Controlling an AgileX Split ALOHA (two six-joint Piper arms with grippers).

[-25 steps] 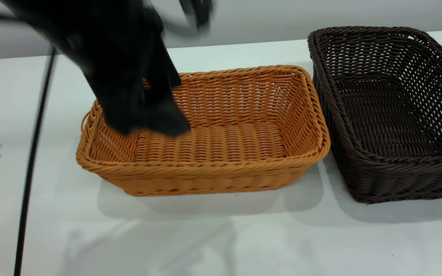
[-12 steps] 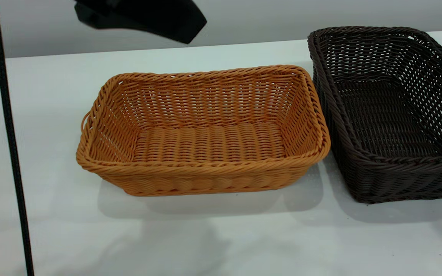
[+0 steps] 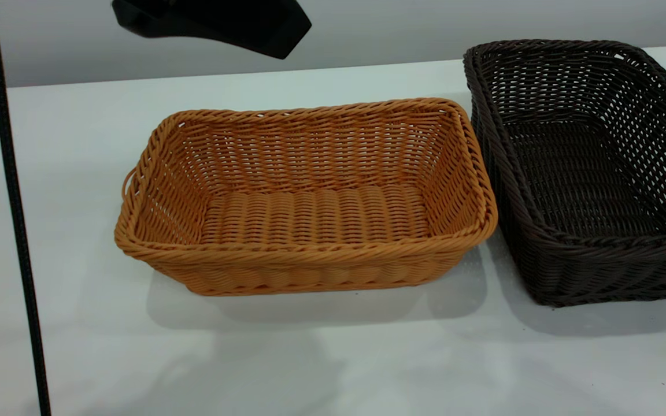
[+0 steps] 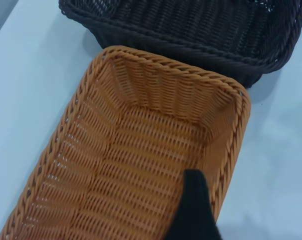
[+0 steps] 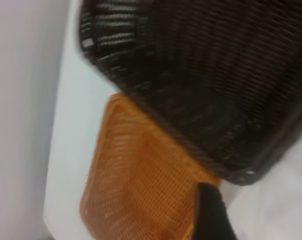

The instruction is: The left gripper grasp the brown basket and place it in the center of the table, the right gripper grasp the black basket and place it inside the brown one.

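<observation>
The brown basket (image 3: 310, 202) stands upright and empty on the white table (image 3: 321, 358), with nothing touching it. Close against its right side stands the black basket (image 3: 587, 167), also empty. Both show in the left wrist view, the brown basket (image 4: 136, 155) below the camera and the black basket (image 4: 191, 25) beyond it. A dark part of my left gripper (image 4: 193, 212) hangs over the brown basket's rim, high above it. My right gripper (image 5: 211, 215) is raised above the black basket (image 5: 201, 85) and the brown basket (image 5: 141, 185), holding neither.
A black part of the left arm (image 3: 217, 20) hangs at the top of the exterior view, above the table's far edge. A black cable (image 3: 12, 202) runs down the left side. Bare table lies in front of both baskets and left of the brown one.
A second ago the left arm was above the brown basket's left end; it has risen up and away. The basket stayed in place. Little has changed in the last half second.
</observation>
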